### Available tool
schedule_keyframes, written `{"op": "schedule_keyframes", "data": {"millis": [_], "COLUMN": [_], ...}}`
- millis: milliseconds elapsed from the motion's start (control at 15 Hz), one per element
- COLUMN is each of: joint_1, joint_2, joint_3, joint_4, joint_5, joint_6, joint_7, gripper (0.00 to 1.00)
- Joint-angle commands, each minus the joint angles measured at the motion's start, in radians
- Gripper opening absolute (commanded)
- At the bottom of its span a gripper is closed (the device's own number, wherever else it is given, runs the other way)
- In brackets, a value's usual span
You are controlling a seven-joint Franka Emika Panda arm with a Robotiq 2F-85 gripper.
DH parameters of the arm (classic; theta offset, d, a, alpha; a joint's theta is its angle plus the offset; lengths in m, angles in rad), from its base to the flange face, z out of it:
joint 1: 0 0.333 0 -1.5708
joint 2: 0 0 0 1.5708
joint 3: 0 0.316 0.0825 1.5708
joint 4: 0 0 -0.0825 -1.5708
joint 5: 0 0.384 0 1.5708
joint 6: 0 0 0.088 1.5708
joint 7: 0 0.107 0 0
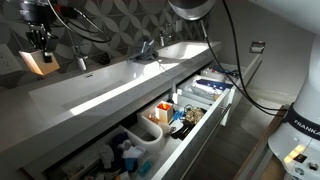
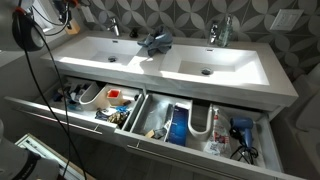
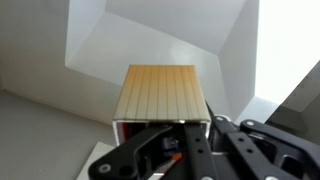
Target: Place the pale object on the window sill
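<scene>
Block (image 1: 37, 63), beige, shows at far left by the wall, past the counter's (image 1: 60, 95) end, held in the gripper's fingers (image 1: 41, 42). Open drawers (image 1: 190, 105) lie rightward.

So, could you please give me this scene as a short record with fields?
pale object: beige ribbed block, close in front of the wrist camera
gripper: above the counter's end; holding the block
basins: two, white
taps: chrome, one per basin
drawers: pulled open, full of clutter
</scene>
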Motion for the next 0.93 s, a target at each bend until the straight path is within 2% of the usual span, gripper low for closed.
{"op": "schedule_keyframes", "data": {"millis": [0,267,333,667,733,867], "joint_1": [0.014,0.011,0.02,0.022,0.022,0.044], "joint_2": [-0.043,-0.051,-0.039,-0.043,-0.043,-0.038], "joint_3": [-0.007,0.071,0.021,0.049,0.049,0.05], "joint_4": [-0.004,0.007,0.005,0.006,0.006,0.004], "joint_5": [0.027,0.127,0.085,0.116,0.116,0.111], "joint_6": [-0.076,-0.099,-0.079,-0.081,-0.081,-0.098], "joint_7": [0.014,-0.05,-0.014,-0.035,-0.036,-0.042], "gripper": [0.02,0.02,0.08,0.08,0.02,0.02]}}
